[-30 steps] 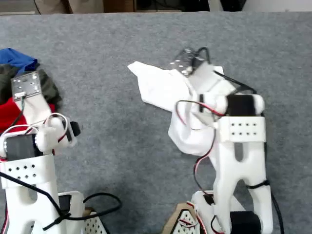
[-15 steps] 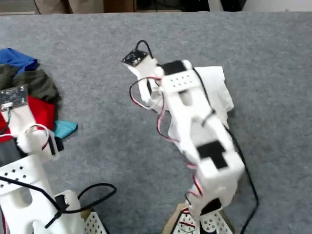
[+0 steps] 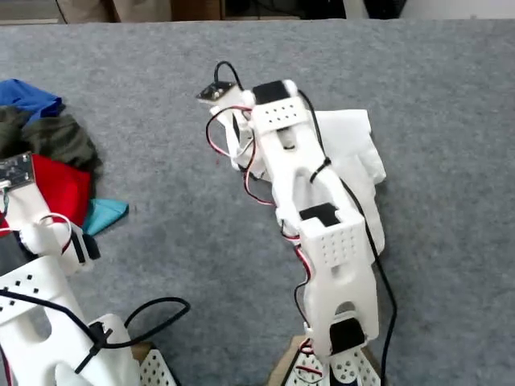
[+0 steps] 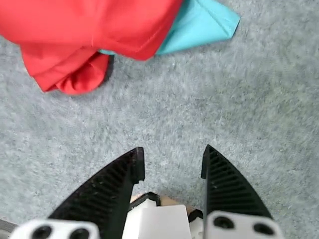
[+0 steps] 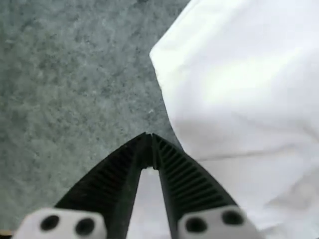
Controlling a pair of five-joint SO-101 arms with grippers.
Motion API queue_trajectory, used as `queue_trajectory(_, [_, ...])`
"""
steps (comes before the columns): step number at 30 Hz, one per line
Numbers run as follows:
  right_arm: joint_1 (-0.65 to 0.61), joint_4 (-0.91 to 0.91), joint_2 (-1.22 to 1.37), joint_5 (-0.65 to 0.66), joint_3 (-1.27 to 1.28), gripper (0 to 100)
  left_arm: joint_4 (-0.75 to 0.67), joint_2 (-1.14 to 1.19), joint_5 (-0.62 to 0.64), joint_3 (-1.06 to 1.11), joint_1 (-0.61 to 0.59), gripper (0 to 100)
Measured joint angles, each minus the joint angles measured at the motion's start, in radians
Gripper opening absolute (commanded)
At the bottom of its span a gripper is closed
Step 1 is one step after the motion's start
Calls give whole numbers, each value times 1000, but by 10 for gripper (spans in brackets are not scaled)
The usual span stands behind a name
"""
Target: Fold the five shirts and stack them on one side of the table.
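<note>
Right gripper (image 5: 148, 143): ribbed black jaws closed, tips meeting at the edge of the crumpled white cloth shirt (image 5: 239, 84). Whether cloth is pinched between them cannot be told.

Left gripper (image 4: 172, 162): jaws half open and holding nothing, poised above bare surface. The bunched red cloth shirt (image 4: 75, 30) and the teal cloth shirt (image 4: 199, 25) lie just ahead of it, apart from the tips.

In the high view the white right arm (image 3: 322, 209) stretches across the white shirt, which lies unfolded at the table's middle. The white left arm (image 3: 40, 265) stands at the near left corner.

Surface: a grey felt-like table covering (image 3: 161, 161) that runs across the whole table. Room: a thin strip of tan and dark shapes beyond the far edge, too little to identify.

Count:
- Two arms.
- Five shirts.
  - One is the white shirt.
  - Four are heaped at the left edge: the blue cloth shirt (image 3: 28, 95), the dark olive cloth shirt (image 3: 48, 137), the red one and the teal one, each touching the next.
</note>
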Motion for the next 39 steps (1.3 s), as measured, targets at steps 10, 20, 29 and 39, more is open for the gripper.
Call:
queue_trajectory(10, [-63,97,-91,18,11,5,-129,0,2,37,0,195])
queue_trajectory(20, [-58,-100,-160,28,207,153,-155,0,2,37,0,195])
queue_trajectory(29, [-5,-144,132,64,69,8,-155,0,2,37,0,193])
queue_trajectory(39, [-38,94,167,64,-129,4,-155,0,2,37,0,193])
